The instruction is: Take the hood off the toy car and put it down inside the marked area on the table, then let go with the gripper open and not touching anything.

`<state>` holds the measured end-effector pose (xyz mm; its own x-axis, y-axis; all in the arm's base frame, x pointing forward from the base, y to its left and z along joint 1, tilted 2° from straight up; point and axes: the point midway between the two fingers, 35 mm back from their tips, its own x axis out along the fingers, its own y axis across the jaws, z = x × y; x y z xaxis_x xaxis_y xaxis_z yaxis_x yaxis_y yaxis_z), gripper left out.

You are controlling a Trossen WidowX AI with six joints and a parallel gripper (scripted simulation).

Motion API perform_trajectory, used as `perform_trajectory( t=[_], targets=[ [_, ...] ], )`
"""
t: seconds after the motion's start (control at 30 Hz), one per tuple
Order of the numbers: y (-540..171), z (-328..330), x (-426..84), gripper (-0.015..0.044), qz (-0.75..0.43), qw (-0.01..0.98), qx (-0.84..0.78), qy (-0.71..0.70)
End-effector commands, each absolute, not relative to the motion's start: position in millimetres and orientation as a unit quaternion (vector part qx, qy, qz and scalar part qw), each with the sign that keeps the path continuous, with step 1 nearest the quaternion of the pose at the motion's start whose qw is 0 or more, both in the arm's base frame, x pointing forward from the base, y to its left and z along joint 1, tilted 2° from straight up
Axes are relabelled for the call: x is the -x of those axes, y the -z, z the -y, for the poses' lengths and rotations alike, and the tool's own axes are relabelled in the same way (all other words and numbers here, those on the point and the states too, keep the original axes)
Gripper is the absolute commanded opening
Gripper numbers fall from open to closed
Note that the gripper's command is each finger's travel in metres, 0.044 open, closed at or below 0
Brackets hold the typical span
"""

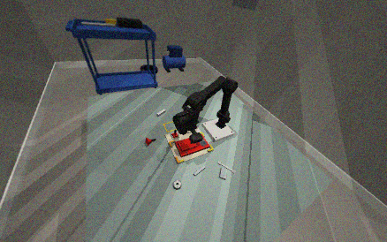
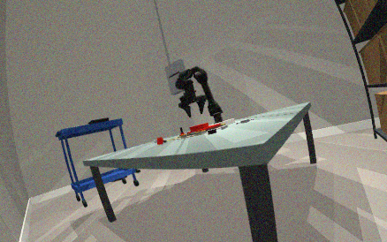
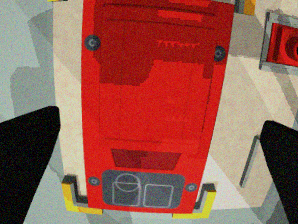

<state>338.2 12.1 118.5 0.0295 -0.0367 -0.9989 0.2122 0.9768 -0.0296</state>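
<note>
- Wrist view gives me the red hood (image 3: 157, 107) from above; I see it lying on the toy car (image 1: 189, 151) (image 2: 201, 128) (image 3: 90, 125), which is my landmark.
- The gripper (image 1: 191, 134) (image 2: 195, 115) (image 3: 165, 124) has its fingers wide apart, with nothing between them. The exterior view shows me air between its tips and the car; from the top view I cannot judge this height.
- The top view shows me only part of the yellow outline (image 1: 169, 126), near the car's pale board (image 1: 190, 157) (image 3: 67, 90).
- The top view also gives me a small ring (image 1: 177, 185), apart from the car; the wrist view does not have it.
- Beyond the car's table, a dark shelf rack (image 2: 361, 66) appears to me only in the exterior view.
</note>
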Motion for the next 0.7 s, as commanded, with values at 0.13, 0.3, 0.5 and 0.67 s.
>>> perform_trajectory(
  t=[0.13, 0.3, 0.5, 0.67],
  targets=[
    [-114.0, -12.1, -335.7, 0.0440, -0.696, 0.709, -0.067, 0.088],
    [-111.1, -12.1, -335.9, 0.0440, -0.696, 0.709, -0.067, 0.088],
    [-107.6, -12.3, -336.3, 0.0440, -0.696, 0.709, -0.067, 0.088],
    [-104.7, -12.4, -336.5, 0.0440, -0.696, 0.709, -0.067, 0.088]
  ],
)
